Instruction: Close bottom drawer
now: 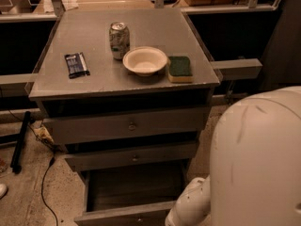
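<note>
The bottom drawer (126, 215) of the grey cabinet stands pulled out, its deep boxy inside open and its flat front at the lower edge of the view. The middle drawer front (134, 157) and the top drawer front (131, 125) sit above it, both nearly shut, each with a small round knob. My white arm (256, 164) fills the lower right, with one rounded segment (190, 206) beside the open drawer's right corner. The gripper is out of view.
On the cabinet top (94, 84) stand a soda can (119, 40), a white bowl (145, 60), a green and yellow sponge (180, 68) and a dark snack packet (76, 64). A black cable (44, 187) trails on the floor at the left. A rail (235, 68) runs at the right.
</note>
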